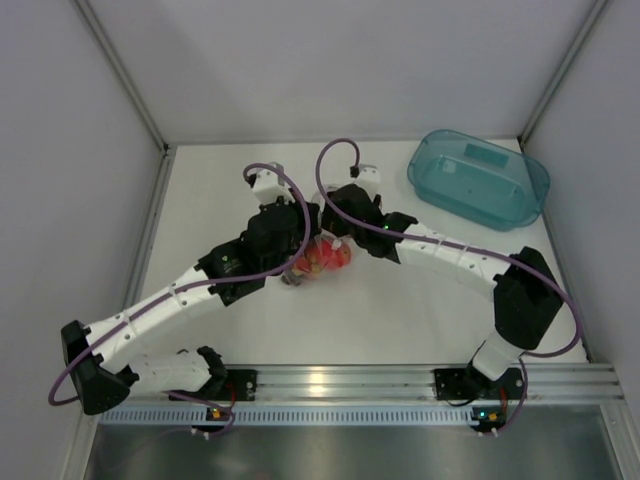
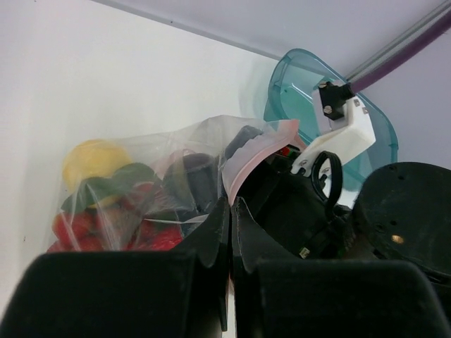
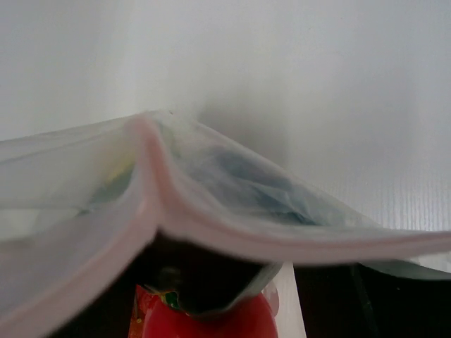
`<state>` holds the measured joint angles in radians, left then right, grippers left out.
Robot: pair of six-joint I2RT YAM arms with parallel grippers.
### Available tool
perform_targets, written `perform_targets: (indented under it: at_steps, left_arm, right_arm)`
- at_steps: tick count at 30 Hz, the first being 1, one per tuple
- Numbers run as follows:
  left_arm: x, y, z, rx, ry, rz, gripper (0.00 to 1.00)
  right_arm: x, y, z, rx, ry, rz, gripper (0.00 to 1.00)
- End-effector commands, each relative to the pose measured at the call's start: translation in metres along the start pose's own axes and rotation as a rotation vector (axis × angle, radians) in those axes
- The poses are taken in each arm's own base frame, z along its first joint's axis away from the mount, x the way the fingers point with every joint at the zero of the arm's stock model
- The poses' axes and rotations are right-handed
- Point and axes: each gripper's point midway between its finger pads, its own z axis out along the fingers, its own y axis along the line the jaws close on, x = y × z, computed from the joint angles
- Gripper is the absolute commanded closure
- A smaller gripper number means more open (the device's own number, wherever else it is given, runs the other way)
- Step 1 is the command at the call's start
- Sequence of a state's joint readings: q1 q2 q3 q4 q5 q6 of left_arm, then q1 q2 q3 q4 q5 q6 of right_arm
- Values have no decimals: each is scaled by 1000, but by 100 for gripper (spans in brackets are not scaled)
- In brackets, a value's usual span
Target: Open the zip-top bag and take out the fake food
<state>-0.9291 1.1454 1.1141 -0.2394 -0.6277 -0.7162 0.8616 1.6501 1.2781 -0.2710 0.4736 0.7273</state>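
Left gripper (image 2: 230, 232) clamps the zip-top bag (image 2: 141, 183); right gripper (image 1: 338, 238) jaws (zip strip (image 3: 162, 204) blocks its view) are wide apart. Draw the gripped piece out slowly so fake food (image 2: 91, 162) doesn't spill.

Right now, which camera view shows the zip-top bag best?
The left wrist view. There the zip-top bag shows its clear wall, pink zip strip and the fruit inside. In the top view the arms hide most of it; only some red fruit shows. The right wrist view gives only a blurred close-up of the strip.
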Motion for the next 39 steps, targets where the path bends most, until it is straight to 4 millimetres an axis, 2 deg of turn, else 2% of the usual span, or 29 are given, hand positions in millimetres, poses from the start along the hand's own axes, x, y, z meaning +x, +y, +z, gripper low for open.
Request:
perform_targets:
  at_steps: [1, 9, 11, 12, 14, 15, 17, 22, 24, 26, 27, 30, 31, 34, 35, 36, 37, 38, 39]
  left_arm:
    - [-13, 2, 2, -19, -51, -30, 100]
    - [-9, 3, 10, -40, -47, -15, 100]
    - [-9, 5, 13, -51, -49, -1, 100]
    - [-10, 4, 14, -51, -51, -1, 100]
    - [-9, 7, 15, -55, -47, 9, 100]
    - [-9, 8, 16, -58, -47, 8, 100]
    - [-10, 10, 16, -63, -51, 6, 100]
    - [-7, 19, 20, -84, -44, 8, 100]
    - [-7, 23, 23, -92, -43, 5, 100]
    - [-4, 28, 26, -100, -33, -3, 100]
    - [-3, 29, 27, -100, -28, -3, 100]
    - [-2, 30, 29, -94, -18, -7, 100]
    - [0, 31, 29, -91, -9, -5, 100]
    - [0, 28, 28, -76, -3, -14, 100]
    - [2, 26, 28, -64, 8, -16, 100]
    - [2, 25, 28, -59, 12, -15, 100]
    - [2, 22, 27, -50, 15, -21, 100]
    - [3, 21, 27, -42, 22, -21, 100]
    - [1, 19, 25, -32, 22, -26, 100]
  right_arm:
    - [-39, 20, -31, -75, -100, 29, 51]
    - [-54, 25, -64, -136, -131, 13, 51]
    - [-52, 25, -71, -149, -129, -8, 51]
    - [-57, 29, -81, -181, -144, -4, 51]
    - [-51, 32, -89, -243, -140, -25, 52]
    - [-58, 31, -100, -262, -158, -13, 54]
    - [-57, 28, -107, -277, -156, -36, 56]
    - [-71, 23, -139, -336, -183, -75, 57]
    - [-82, 23, -155, -369, -210, -72, 58]
    - [-93, 18, -163, -390, -249, -97, 57]
    - [-101, 14, -170, -396, -273, -96, 58]
    - [-122, -11, -170, -382, -306, -99, 58]
    - [-138, -31, -164, -328, -337, -88, 58]
    - [-161, -68, -148, -221, -366, -79, 58]
    - [-169, -92, -132, -156, -360, -71, 58]
    - [-178, -103, -126, -117, -368, -67, 58]
    - [-188, -127, -118, -50, -375, -57, 58]
    - [-188, -142, -100, -2, -348, -51, 58]
    - [-196, -152, -95, 30, -351, -44, 58]
